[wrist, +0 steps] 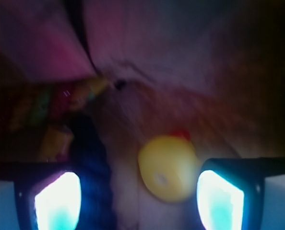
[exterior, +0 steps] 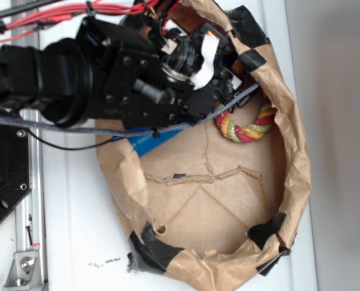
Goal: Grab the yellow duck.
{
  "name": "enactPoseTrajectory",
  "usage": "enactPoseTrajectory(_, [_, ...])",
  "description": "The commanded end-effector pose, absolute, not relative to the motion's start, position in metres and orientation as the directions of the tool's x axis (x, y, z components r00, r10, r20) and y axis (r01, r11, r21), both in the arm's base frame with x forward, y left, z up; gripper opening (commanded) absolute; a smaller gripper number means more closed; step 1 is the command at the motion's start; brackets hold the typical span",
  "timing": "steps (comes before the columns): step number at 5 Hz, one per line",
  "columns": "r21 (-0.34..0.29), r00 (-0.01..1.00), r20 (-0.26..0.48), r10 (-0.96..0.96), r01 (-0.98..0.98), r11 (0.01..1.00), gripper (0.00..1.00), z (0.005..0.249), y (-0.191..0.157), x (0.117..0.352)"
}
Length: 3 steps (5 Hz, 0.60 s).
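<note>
White tabletop [exterior: 77,230] fills the exterior view you are looking at, and on it sits a brown paper bag [exterior: 228,200] rolled down into a shallow basin, its rim patched with black tape [exterior: 153,251]. You can see the black robot arm [exterior: 65,76] reaching in from the left over the bag's upper rim, with red cables [exterior: 59,15] running along the top edge. A rope ring [exterior: 246,130] in red, yellow and green lies inside the bag just beside the arm's tip, and something blue [exterior: 146,140] shows under the arm at the bag's left wall. You will not find the duck here; the arm covers that part of the bag.

Your wrist view is dark and blurred. The yellow duck [wrist: 167,166] lies on the bag floor between the two fingers [wrist: 58,201], nearer the right one. The gripper [wrist: 140,201] stands spread wide with clear space on the duck's left side. The rope ring's colours show dimly at upper left.
</note>
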<state>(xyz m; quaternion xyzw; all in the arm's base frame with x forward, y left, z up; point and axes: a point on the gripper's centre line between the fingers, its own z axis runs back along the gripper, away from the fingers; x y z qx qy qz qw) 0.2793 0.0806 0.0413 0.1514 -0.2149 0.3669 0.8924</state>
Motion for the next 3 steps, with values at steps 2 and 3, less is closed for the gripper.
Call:
enactPoseTrajectory(2, [0.113, 0.56, 0.396, 0.728, -0.817, 0.566, 1.0, 0.031, 0.119, 0.26])
enactPoseTrajectory(3, [0.114, 0.533, 0.387, 0.752, -0.837, 0.535, 1.0, 0.026, 0.133, 0.253])
